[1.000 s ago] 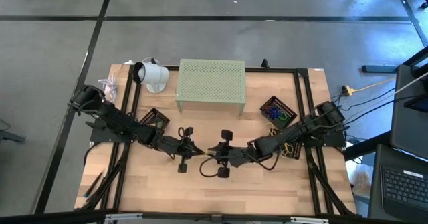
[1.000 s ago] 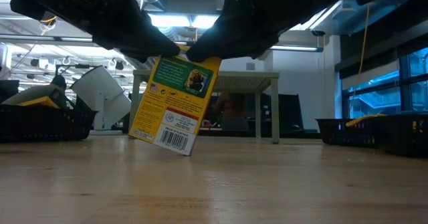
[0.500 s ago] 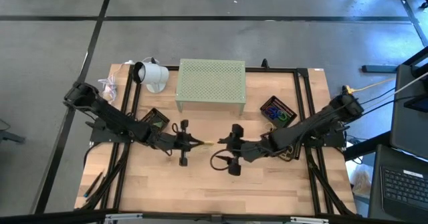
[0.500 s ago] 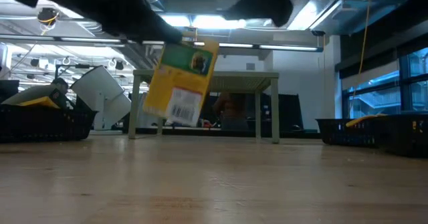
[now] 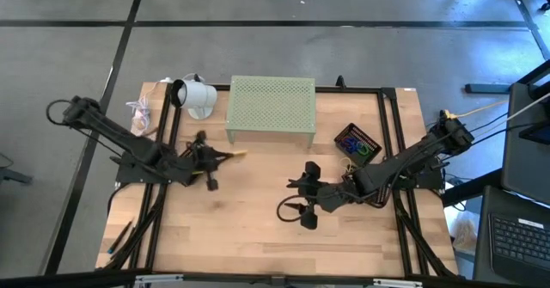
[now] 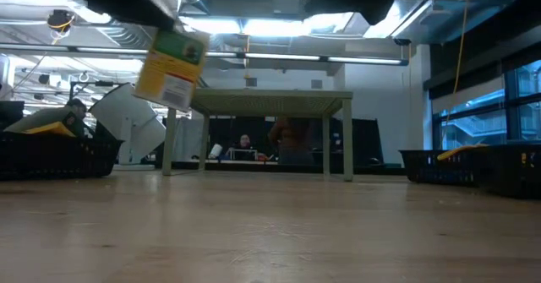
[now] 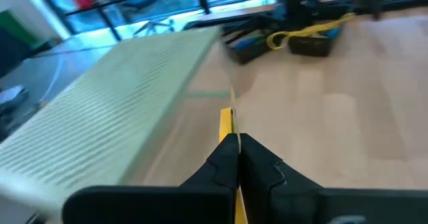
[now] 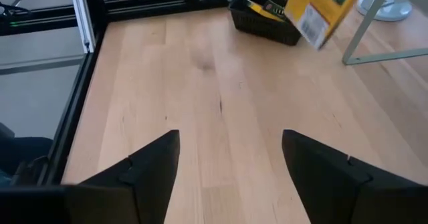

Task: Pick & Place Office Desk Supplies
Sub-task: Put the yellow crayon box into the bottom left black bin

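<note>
So the thing in play is a small yellow-green box (image 6: 172,67), up in the upper left of the low view, hanging clear above the desk (image 6: 270,224) with nothing under it. The left gripper (image 7: 233,144) is clamped on it, pinching along one thin edge; in the left wrist view you only see a yellow sliver poking out between the closed fingers.

My guess is it's light and fairly stiff, a thin cardboard pack. Probably a bit slick on the printed faces, and it'd crease if squeezed hard. An edge pinch like this holds it, but it can swing or pivot, so gripping across the flat faces nearer the middle seems safer to me.

Orientation: long axis is roughly upright but tilted, top leaning toward the right of the low view, barcode end lowest. In the high view it shows only as a short yellowish streak (image 5: 234,154) in the middle left, just in front of the pale green perforated stand (image 5: 270,107).

The right gripper (image 8: 231,160) sits open and empty over bare desk, center right in the high view.
</note>
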You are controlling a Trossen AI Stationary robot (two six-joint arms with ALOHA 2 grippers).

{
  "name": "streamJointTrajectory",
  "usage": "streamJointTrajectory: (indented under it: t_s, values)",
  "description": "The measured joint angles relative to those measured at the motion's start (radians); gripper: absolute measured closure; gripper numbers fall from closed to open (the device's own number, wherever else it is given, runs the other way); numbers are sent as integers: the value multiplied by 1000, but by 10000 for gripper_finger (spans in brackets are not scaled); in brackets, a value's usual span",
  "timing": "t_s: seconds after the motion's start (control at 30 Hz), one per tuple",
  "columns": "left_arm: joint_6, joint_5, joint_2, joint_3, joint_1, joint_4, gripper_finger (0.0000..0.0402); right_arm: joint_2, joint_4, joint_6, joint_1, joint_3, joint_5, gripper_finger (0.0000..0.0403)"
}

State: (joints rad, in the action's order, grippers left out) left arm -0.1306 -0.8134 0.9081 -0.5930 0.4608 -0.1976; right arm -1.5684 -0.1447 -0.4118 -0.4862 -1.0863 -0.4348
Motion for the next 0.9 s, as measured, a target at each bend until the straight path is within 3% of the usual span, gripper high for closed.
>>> streamJointTrajectory:
  t_s: [0.2,0.43,0.67,0.9]
  values:
    - [-230,-54,-172,0,22,-261,400,0,0,0,0,0,-3,136]
    - [-445,30,-270,-4,30,-513,400,0,0,0,0,0,-3,136]
    - [-726,76,-287,-105,29,-965,400,0,0,0,0,0,-3,136]
    - [-864,234,-282,-117,30,-1085,400,0,0,0,0,0,-3,136]
